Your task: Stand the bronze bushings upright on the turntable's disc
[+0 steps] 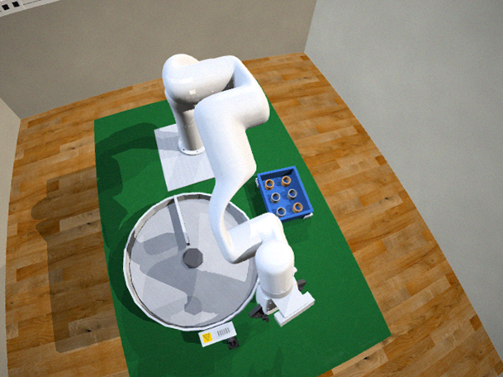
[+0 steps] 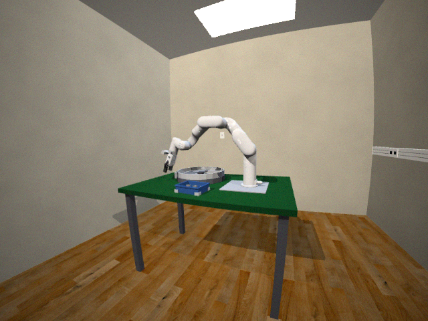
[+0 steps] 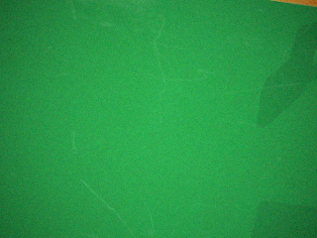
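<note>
Open claw, well off the crate: line up over one bronze bushing

The green surface (image 1: pixel 333 291) (image 2: pixel 241 203) (image 3: pixel 149 124) lies below the claw (image 1: pixel 279 299) (image 2: pixel 168 169), and the arm (image 1: pixel 227 147) (image 2: pixel 241 140) reaches out above it. The turntable (image 1: pixel 126 263) (image 2: pixel 200 178) is to one side of the claw, its disc (image 1: pixel 236 266) (image 2: pixel 190 172) bare of bushings around the hub (image 1: pixel 193 258) (image 2: pixel 200 172). The crate (image 1: pixel 303 189) (image 2: pixel 190 188) sits back from the claw, toward the arm's base, and looks level in its guides (image 1: pixel 307 215) (image 2: pixel 197 193).

The claw is wide open, tilted, with nothing in it. All three bronze bushings are in the crate: two (image 1: pixel 269 188) (image 1: pixel 285 185) at the end farther from the claw, one (image 1: pixel 296 211) at the nearer end, among three steel ones (image 1: pixel 288 195). All seem to stand on end.

The step in hand is, I judge, the first pick. Carry the claw high over the crate, turn it to point straight down, and narrow it enough that both fingers fit beside one bronze bushing without touching walls or steel neighbours. Grip lightly and lift vertically, so the crate is neither dragged nor tipped.
</note>
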`<action>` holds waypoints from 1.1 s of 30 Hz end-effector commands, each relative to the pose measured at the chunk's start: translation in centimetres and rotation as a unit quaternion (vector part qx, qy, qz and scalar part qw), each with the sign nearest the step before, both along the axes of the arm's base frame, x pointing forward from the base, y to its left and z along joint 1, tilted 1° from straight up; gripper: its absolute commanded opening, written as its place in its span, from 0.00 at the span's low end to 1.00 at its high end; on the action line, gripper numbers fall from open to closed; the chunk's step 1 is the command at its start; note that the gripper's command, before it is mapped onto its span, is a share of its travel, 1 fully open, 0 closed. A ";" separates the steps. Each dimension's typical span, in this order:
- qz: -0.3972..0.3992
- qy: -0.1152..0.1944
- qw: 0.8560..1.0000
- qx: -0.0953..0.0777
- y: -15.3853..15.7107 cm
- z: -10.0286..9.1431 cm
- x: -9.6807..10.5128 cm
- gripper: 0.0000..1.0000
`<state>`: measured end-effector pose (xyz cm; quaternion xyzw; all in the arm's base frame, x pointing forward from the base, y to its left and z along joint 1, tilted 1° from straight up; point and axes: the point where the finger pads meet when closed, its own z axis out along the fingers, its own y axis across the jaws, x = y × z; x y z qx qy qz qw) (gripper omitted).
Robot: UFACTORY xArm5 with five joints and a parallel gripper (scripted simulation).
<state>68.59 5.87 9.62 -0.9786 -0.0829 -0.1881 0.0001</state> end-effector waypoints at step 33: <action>-0.147 0.059 0.987 0.030 -6.9 6.7 -9.2 1.00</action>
